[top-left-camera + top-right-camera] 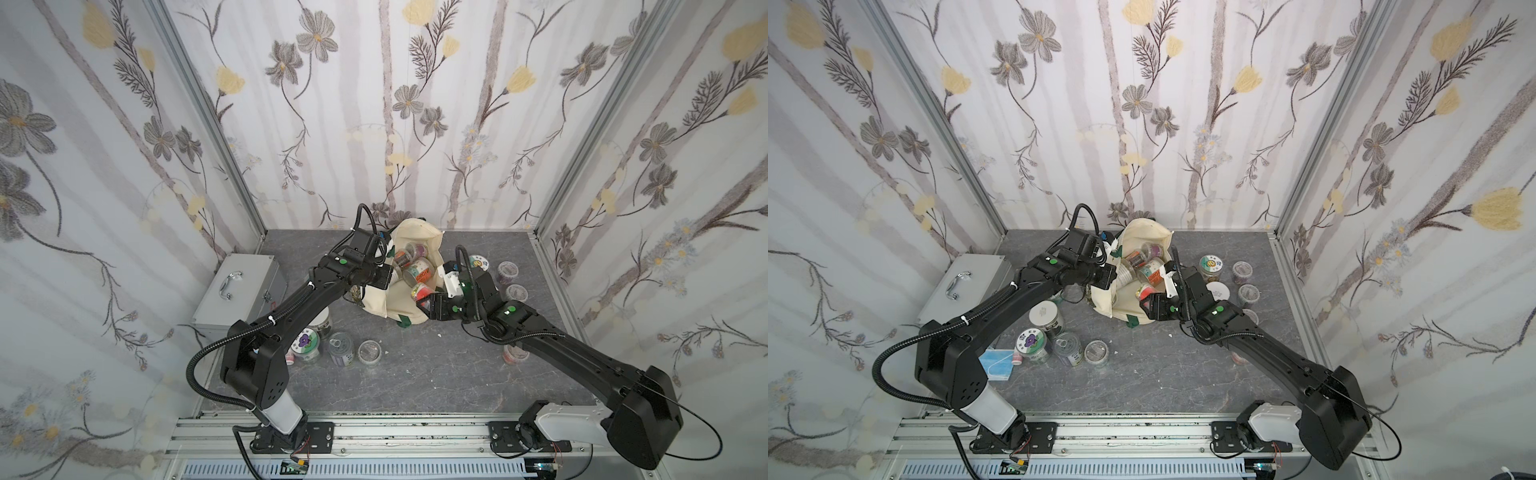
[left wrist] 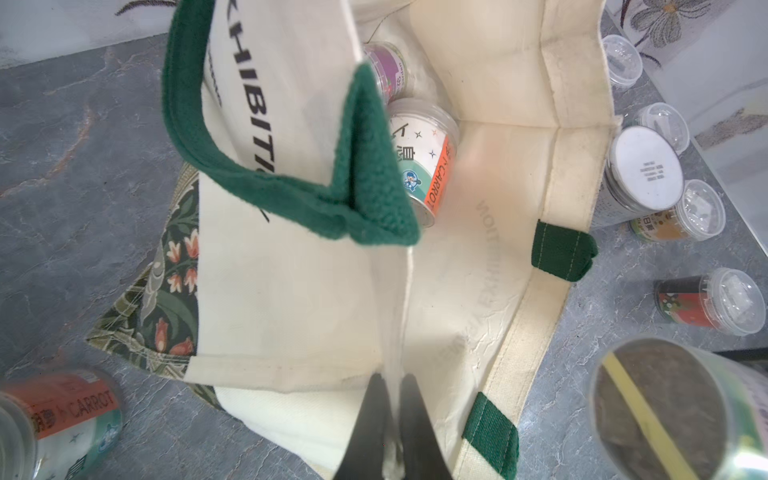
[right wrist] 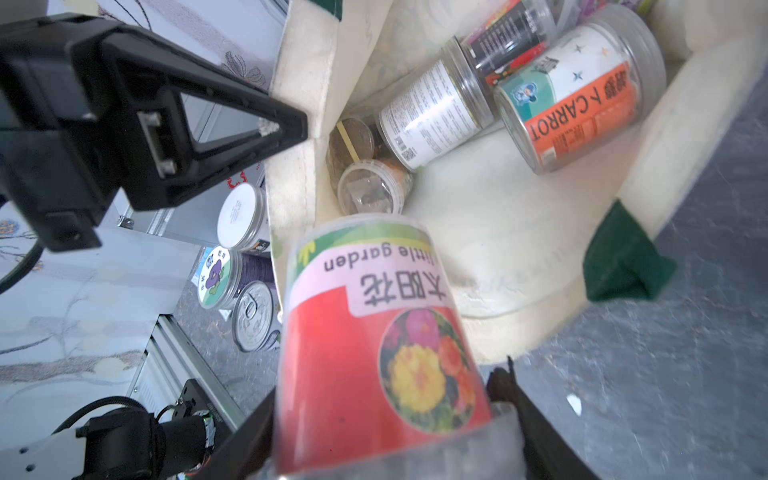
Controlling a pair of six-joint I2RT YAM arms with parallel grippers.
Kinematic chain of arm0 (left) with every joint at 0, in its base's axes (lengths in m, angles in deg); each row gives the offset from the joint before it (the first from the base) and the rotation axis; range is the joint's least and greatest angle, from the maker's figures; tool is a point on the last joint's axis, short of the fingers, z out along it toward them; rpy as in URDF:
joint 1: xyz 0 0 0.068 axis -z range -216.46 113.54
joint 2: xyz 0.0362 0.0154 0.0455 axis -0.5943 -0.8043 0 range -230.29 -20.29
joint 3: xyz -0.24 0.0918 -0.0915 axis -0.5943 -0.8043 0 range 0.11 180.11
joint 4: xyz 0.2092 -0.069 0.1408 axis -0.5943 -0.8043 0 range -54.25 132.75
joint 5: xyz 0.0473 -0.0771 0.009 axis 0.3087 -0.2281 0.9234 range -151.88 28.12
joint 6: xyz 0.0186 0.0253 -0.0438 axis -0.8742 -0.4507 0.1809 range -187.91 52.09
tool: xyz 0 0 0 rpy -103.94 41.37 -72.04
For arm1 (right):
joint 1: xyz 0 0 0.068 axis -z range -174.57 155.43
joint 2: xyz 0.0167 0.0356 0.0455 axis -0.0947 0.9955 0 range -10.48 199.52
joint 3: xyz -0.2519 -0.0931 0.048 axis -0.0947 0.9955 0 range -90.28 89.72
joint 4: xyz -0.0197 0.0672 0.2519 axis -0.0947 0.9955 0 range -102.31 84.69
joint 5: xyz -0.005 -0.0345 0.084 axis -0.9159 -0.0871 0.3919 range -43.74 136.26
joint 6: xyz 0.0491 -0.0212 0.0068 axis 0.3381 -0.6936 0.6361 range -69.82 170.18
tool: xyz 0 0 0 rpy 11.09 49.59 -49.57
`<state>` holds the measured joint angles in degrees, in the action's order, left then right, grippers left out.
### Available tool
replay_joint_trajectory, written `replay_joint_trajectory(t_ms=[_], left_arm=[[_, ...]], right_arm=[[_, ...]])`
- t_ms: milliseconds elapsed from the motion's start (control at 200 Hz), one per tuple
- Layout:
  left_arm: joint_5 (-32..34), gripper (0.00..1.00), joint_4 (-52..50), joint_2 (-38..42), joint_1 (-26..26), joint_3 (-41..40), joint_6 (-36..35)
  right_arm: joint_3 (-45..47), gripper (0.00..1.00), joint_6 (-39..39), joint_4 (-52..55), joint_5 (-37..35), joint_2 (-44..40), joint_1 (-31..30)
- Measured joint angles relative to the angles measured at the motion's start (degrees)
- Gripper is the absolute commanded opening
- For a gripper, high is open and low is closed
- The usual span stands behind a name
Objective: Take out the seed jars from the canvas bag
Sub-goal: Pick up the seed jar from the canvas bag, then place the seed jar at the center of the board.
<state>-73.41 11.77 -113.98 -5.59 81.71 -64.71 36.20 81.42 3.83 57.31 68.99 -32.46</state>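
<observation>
The cream canvas bag (image 1: 411,232) lies on its side at the back of the table, mouth facing forward. My left gripper (image 2: 392,399) is shut on the bag's upper rim and holds the mouth up. My right gripper (image 3: 382,415) is shut on a seed jar (image 3: 374,332) with a red flower label, at the bag's mouth (image 1: 419,292). Several more seed jars lie inside, among them a carrot-labelled one (image 3: 582,104), a white-labelled one (image 3: 432,116) and a purple one (image 2: 388,68). A green handle (image 2: 365,166) droops over the opening.
Several jars stand left of the bag (image 1: 305,343) and several to its right (image 1: 508,272). A silver metal case (image 1: 237,291) sits at the left wall. A blue face mask (image 1: 994,363) and a pink-capped bottle (image 1: 1016,358) lie by the left arm's base.
</observation>
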Motion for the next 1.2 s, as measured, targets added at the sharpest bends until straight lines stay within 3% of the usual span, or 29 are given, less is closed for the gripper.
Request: replay_joint_trajectory(t_ms=[215,365,739,1199], left_arm=[[-2.4,0.08,2.5,0.1,0.2,-3.2,0.2],[-2.4,0.08,2.8,0.0,0.1,-2.4,0.9],[-2.9,0.08,1.5,-0.1,0.1,-1.5,1.3],[-3.9,0.09,0.7,0.0,0.1,-1.2,1.6]], right_arm=[[3.2,0.62,3.1,11.5,-0.2,-8.8,3.7],[3.5,0.61,4.1,19.9,-0.3,-10.4,7.9],[6.8,0.58,5.2,28.9,0.0,-6.0,18.2],[5.9,0.60,3.3,32.1,-0.7,3.8,25.3]])
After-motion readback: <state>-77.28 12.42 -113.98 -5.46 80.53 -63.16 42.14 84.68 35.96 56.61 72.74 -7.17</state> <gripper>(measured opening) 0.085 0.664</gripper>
